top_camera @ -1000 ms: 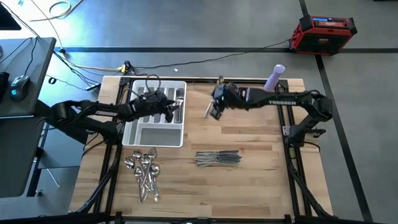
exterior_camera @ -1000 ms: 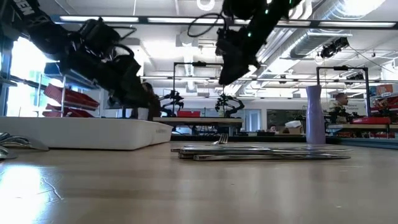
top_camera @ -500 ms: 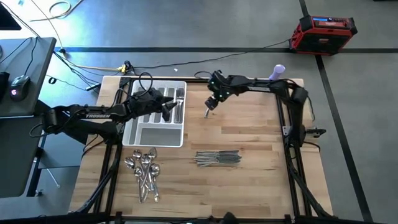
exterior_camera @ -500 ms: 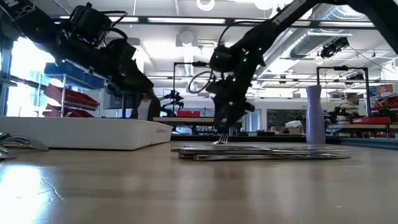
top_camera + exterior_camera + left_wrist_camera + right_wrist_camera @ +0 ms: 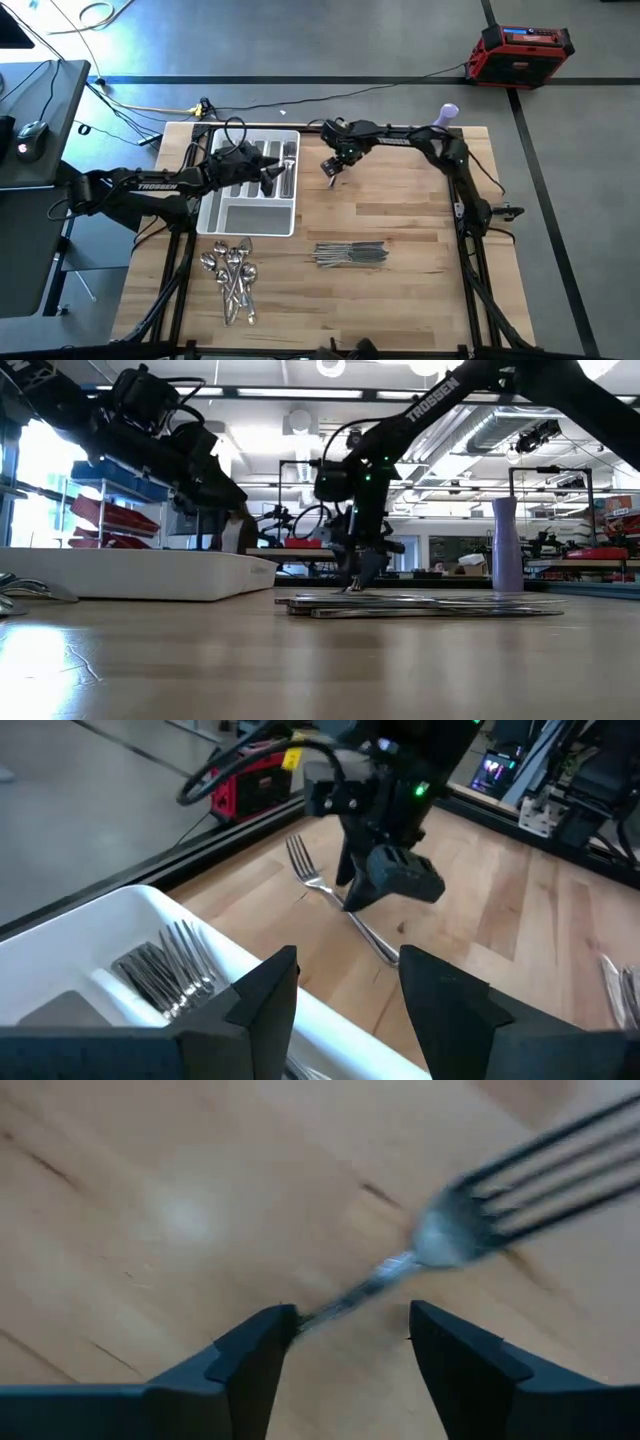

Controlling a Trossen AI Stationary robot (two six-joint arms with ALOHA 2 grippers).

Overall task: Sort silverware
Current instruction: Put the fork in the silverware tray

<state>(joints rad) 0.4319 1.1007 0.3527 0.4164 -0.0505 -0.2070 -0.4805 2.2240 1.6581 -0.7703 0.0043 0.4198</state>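
Note:
A single silver fork (image 5: pixel 312 880) lies flat on the wooden table just right of the white tray (image 5: pixel 245 215). My right gripper (image 5: pixel 333 168) points down at it, open, with its fingers on either side of the fork's neck (image 5: pixel 385 1272). My left gripper (image 5: pixel 272 180) hovers open above the tray with nothing between its fingers; several forks (image 5: pixel 165 970) lie in a far compartment. Near the front edge are a pile of spoons (image 5: pixel 230 280) and a bundle of knives (image 5: pixel 350 255). My right gripper comes at the fork from above, its fingers standing across the handle (image 5: pixel 335 1302) just behind the tines. The fork lies flat on the table. Whether a fingertip (image 5: pixel 262 1342) touches the handle, I cannot tell.
A purple vase (image 5: pixel 447 115) stands at the table's far right corner. A red box (image 5: pixel 520 50) sits on the floor beyond the table. Bare wood lies between the tray and the table's right edge.
My right gripper has swung toward the table's far left, tipped to point steeply down, and sunk to the fork on the table. The fork has stayed where it lay. My left gripper has risen a little above the tray.

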